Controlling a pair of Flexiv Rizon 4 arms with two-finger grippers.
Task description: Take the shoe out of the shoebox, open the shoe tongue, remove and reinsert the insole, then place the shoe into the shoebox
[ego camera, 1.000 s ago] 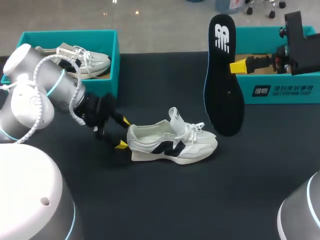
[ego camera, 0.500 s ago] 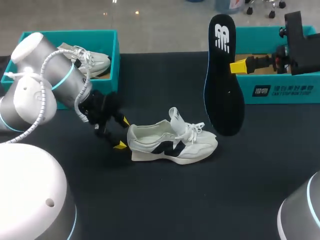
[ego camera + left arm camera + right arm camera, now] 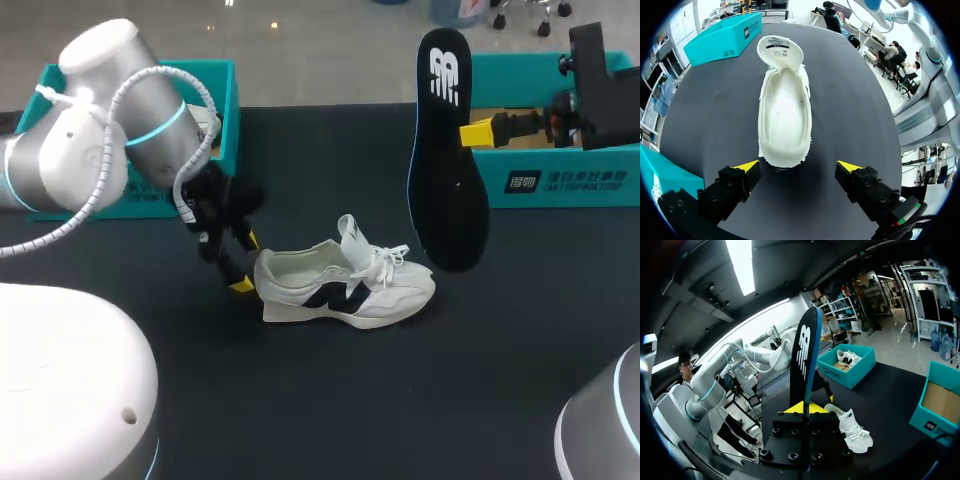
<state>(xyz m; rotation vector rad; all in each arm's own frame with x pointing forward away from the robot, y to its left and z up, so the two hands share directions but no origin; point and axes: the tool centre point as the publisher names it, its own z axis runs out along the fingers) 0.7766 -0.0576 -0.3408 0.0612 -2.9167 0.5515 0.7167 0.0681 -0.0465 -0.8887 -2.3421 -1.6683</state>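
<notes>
A white shoe (image 3: 345,290) with a dark logo lies on its sole mid-table, its tongue pulled up. In the left wrist view the shoe (image 3: 785,115) shows its bare white inside, heel toward me. My left gripper (image 3: 243,262) stands open just behind the heel, its fingertips (image 3: 747,165) wider apart than the heel and not touching it. My right gripper (image 3: 478,132) is shut on the black, blue-edged insole (image 3: 447,150), which hangs upright above the table right of the shoe. The insole (image 3: 802,360) rises edge-on between the yellow tips of my right gripper (image 3: 802,407).
A teal shoebox (image 3: 560,180) stands at the back right, under my right arm. Another teal box (image 3: 130,75) at the back left holds a second white shoe (image 3: 846,357); my left arm crosses in front of it. Black tabletop surrounds the shoe.
My left arm's elbow has swung up and to the right, and its gripper has tilted while staying at the shoe's heel. The right arm, insole and shoe have not moved.
</notes>
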